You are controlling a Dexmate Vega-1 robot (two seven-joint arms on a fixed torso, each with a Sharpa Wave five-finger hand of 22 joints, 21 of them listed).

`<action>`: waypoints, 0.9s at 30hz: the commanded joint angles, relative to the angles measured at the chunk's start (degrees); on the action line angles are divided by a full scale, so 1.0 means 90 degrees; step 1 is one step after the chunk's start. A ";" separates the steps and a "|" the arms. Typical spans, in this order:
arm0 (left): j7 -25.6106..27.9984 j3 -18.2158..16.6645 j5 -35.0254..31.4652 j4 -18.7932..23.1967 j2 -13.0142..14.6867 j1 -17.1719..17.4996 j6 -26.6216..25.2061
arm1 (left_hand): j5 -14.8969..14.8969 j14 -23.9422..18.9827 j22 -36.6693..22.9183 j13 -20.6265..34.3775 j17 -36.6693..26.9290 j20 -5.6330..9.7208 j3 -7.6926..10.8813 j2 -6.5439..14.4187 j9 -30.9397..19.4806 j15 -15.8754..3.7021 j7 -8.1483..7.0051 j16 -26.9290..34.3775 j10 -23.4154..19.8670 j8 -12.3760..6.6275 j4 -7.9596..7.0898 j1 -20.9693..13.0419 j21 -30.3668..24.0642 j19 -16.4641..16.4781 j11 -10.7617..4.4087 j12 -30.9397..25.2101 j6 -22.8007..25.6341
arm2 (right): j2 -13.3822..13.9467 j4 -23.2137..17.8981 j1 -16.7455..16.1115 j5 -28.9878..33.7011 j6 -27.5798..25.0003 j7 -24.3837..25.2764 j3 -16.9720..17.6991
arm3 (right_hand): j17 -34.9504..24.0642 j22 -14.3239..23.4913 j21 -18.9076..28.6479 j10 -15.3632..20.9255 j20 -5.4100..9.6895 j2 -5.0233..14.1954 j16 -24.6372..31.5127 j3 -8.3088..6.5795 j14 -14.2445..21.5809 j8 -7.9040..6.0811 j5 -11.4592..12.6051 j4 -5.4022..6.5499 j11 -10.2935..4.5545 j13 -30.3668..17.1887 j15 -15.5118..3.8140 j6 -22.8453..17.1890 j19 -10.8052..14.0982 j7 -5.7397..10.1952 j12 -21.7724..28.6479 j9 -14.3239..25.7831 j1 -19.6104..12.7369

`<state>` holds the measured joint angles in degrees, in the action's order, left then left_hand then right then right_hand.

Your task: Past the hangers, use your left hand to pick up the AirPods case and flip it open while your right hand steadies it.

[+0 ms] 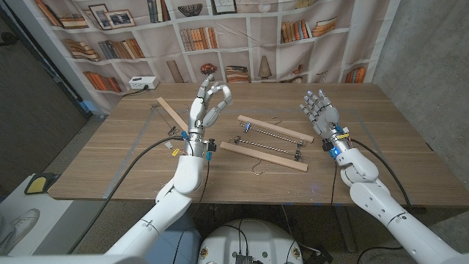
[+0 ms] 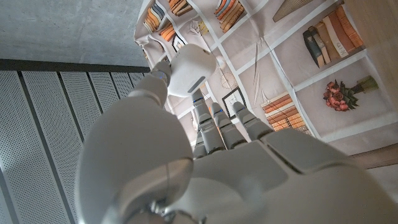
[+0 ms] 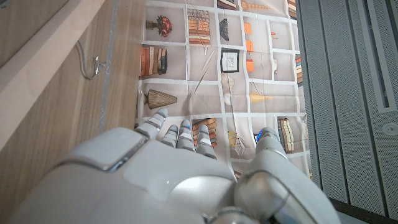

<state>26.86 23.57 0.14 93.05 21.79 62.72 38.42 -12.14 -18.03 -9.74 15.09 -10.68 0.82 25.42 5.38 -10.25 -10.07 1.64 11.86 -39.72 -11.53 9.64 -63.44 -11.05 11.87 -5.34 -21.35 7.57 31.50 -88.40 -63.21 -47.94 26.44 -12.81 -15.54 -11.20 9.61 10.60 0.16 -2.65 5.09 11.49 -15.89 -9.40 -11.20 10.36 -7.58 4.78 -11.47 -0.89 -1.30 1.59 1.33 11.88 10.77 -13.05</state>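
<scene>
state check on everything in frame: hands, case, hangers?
Left hand: raised above the table, holds the case.
Case: white, pinched at the left hand's fingertips, lid looks closed.
Right hand: open, fingers apart, holding nothing.
Hangers: wooden, lying on the table, untouched.

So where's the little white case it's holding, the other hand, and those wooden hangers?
AirPods case [image 2: 189, 68], left wrist view, on its rounded white side.
Right hand [image 1: 318, 108], head view, on the middle of the raised hand.
Wooden hanger [image 1: 264, 156], head view, on the wooden bar of the nearest one.
</scene>
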 commanded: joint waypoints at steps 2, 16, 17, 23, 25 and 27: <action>-0.0582 -0.0001 0.0606 -0.0176 -0.0181 -0.0057 0.0206 | -0.0036 -0.0051 -0.0014 0.1118 0.0009 -0.0017 -0.0036 0.0067 -0.0038 -0.0054 0.0003 0.0025 -0.0836 -0.0021 0.0003 -0.0061 -0.0014 0.0041 -0.0782 0.0003 0.0058 | 0.0049 -0.0209 -0.0148 0.0164 0.0138 0.0033 -0.0045 | -0.0016 0.0009 0.0028 0.0095 -0.0025 0.0038 0.0011 -0.0032 -0.0008 0.0001 -0.0002 -0.0018 0.0002 -0.0003 0.0029 -0.0004 0.0024 0.0064 0.0055 0.0027 -0.0033; -0.1185 0.0059 0.1342 -0.0268 -0.0265 -0.0121 0.0282 | -0.0053 -0.0041 -0.0014 0.1120 0.0009 -0.0025 -0.0069 0.0086 -0.0039 -0.0044 0.0018 0.0022 -0.0821 -0.0010 -0.0001 -0.0088 -0.0007 0.0028 -0.0778 0.0043 0.0062 | 0.0548 -0.1543 -0.0728 0.1255 -0.0304 0.1305 -0.0079 | -0.0015 0.0011 0.0079 0.0820 -0.0502 0.0000 0.0141 -0.0060 0.0436 -0.0015 0.0025 -0.0071 0.0114 -0.0048 0.0272 -0.0001 0.0277 0.0040 0.0280 0.0027 -0.0131; -0.1198 0.0056 0.1358 -0.0275 -0.0276 -0.0121 0.0285 | -0.0054 -0.0037 -0.0014 0.1121 0.0009 -0.0023 -0.0070 0.0087 -0.0039 -0.0044 0.0014 0.0021 -0.0820 -0.0011 0.0000 -0.0090 -0.0006 0.0027 -0.0778 0.0045 0.0065 | 0.0569 -0.1545 -0.0731 0.1290 -0.0257 0.1263 -0.0093 | -0.0015 0.0011 0.0077 0.0833 -0.0501 0.0002 0.0139 -0.0064 0.0436 -0.0017 0.0027 -0.0074 0.0116 -0.0050 0.0289 -0.0004 0.0277 0.0051 0.0283 0.0026 -0.0138; -0.1193 0.0036 0.1357 -0.0376 -0.0399 -0.0137 0.0389 | -0.0063 -0.0051 -0.0015 0.1128 0.0007 -0.0029 -0.0093 0.0095 -0.0039 -0.0044 -0.0001 0.0028 -0.0838 -0.0020 -0.0008 -0.0092 -0.0005 0.0026 -0.0780 0.0052 0.0102 | 0.0659 -0.1831 -0.0885 0.1409 -0.0259 0.1375 -0.0106 | -0.0054 0.0035 0.0224 0.0972 -0.0968 -0.0049 0.0369 -0.0094 0.1152 -0.0013 0.0052 -0.0111 0.0132 -0.0112 0.0637 0.0060 0.0896 0.0078 0.0293 0.0026 -0.0243; -0.1247 0.0041 0.1402 -0.0425 -0.0413 -0.0168 0.0410 | -0.0064 -0.0053 -0.0015 0.1130 0.0008 -0.0024 -0.0098 0.0093 -0.0040 -0.0048 0.0001 0.0029 -0.0841 -0.0019 -0.0009 -0.0092 -0.0006 0.0027 -0.0780 0.0053 0.0103 | 0.0741 -0.1989 -0.0938 0.1392 -0.0389 0.1420 -0.0102 | -0.0126 0.0079 0.0387 0.1071 -0.0988 -0.0040 0.0567 -0.0102 0.1656 -0.0022 0.0058 -0.0082 0.0121 -0.0150 0.0617 0.0080 0.1459 0.0079 0.0309 0.0028 -0.0251; -0.1298 0.0046 0.1468 -0.0454 -0.0430 -0.0185 0.0434 | -0.0066 -0.0054 -0.0015 0.1132 0.0008 -0.0028 -0.0104 0.0093 -0.0040 -0.0051 -0.0006 0.0029 -0.0845 -0.0017 -0.0009 -0.0094 -0.0005 0.0025 -0.0781 0.0055 0.0101 | 0.0860 -0.2148 -0.0987 0.1369 -0.0514 0.1413 -0.0086 | -0.0214 0.0119 0.0564 0.1157 -0.0988 -0.0078 0.0737 -0.0083 0.2016 -0.0028 0.0049 -0.0076 0.0131 -0.0182 0.0502 0.0097 0.2018 0.0071 0.0322 0.0027 -0.0252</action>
<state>17.44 23.81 10.59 90.40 19.00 61.72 41.23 -12.24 -18.13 -9.74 15.09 -10.65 0.82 24.63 5.89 -10.55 -10.12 1.54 11.86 -39.71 -11.53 9.48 -64.12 -11.05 11.87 -5.35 -20.36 8.10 36.24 -101.51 -69.55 -37.52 24.57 -2.73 -16.22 -12.21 10.21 13.99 9.53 -11.37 4.60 16.37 -16.61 4.97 -11.20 10.63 -8.30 5.88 -12.64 4.29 -0.84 14.48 1.79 14.42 10.77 -14.60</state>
